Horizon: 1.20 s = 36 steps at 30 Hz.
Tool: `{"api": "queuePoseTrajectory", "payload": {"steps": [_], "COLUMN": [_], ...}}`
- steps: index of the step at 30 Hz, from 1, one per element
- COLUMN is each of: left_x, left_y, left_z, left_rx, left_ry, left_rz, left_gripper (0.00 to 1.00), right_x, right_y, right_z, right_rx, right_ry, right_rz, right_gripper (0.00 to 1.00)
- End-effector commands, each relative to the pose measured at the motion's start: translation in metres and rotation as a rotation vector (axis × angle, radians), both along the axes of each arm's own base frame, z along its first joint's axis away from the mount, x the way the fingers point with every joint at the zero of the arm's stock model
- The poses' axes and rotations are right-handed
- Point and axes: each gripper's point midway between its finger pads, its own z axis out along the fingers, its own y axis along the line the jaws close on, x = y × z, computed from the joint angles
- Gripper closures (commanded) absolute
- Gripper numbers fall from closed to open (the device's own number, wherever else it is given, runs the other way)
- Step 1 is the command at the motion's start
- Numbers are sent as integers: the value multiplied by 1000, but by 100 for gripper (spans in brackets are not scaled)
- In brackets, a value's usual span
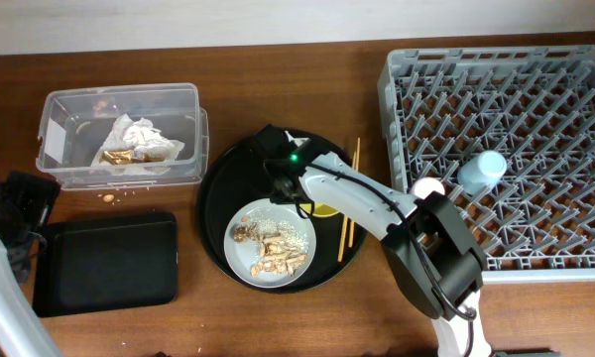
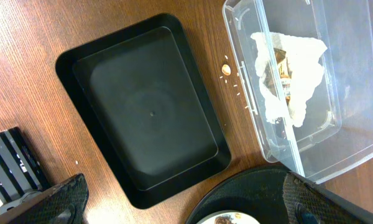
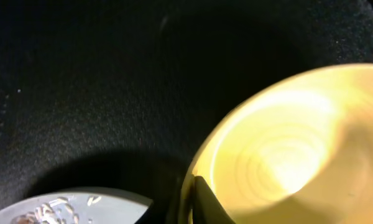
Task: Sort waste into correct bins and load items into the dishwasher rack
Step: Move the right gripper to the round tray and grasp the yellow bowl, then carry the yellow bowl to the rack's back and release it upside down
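Yellow bowl (image 3: 286,137) fills the right wrist view, lit bright inside, standing on the large round black tray (image 1: 218,198). The right gripper (image 3: 196,199) is closed at the bowl's near rim; one dark finger shows against the rim, and the other is hidden, so it seems to pinch the rim rather than just touch it. From overhead, the right arm reaches across the tray and covers most of the bowl.

Just beside the bowl on the same tray lies the pale grey-blue plate (image 1: 299,230), carrying the food scraps (image 1: 268,253) of rice and brown pieces. The chopsticks (image 1: 349,198) lie together near the tray's right edge, one end reaching past it.

The left gripper (image 2: 183,186) stands wide open and holds nothing, hanging above the shallow black tray (image 2: 149,112), which lies on the bench left of the round tray. Behind it is the clear tub (image 1: 55,139) with the crumpled napkin (image 1: 137,139) and wrapper bits inside. A few crumbs (image 2: 225,67) lie on the bench between tub and shallow tray.

The dishwasher rack (image 1: 397,89) sits at the right. The light-blue cup (image 1: 483,171) stands among its pegs, and the pink cup (image 1: 428,186) is near the rack's left wall, partly behind the arm.
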Motion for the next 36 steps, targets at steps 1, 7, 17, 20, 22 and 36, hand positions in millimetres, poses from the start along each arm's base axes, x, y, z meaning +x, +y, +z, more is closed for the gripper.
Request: {"api": "queuePoseTrajectory", "payload": {"steps": [1, 7, 17, 20, 22, 36], "left_x": [0, 0, 0, 0, 0, 0], "left_y": [3, 3, 3, 3, 3, 3], "left_z": [2, 2, 2, 2, 2, 2], "left_rx": [14, 14, 14, 14, 14, 14], "left_ry": [0, 0, 1, 0, 1, 0], "left_rz": [-7, -7, -7, -8, -8, -7], "left_gripper": [1, 1, 1, 1, 1, 1], "right_x": [12, 23, 89, 99, 101, 132], "right_y": [15, 48, -111, -180, -208, -347], "right_z": [35, 138, 300, 303, 307, 265], "right_rx": [66, 215, 230, 312, 444, 984], "right_ry": [-38, -111, -369, -341, -344, -449], "right_rz": [6, 156, 44, -4, 58, 96], "right_gripper": [96, 96, 96, 96, 96, 96]}}
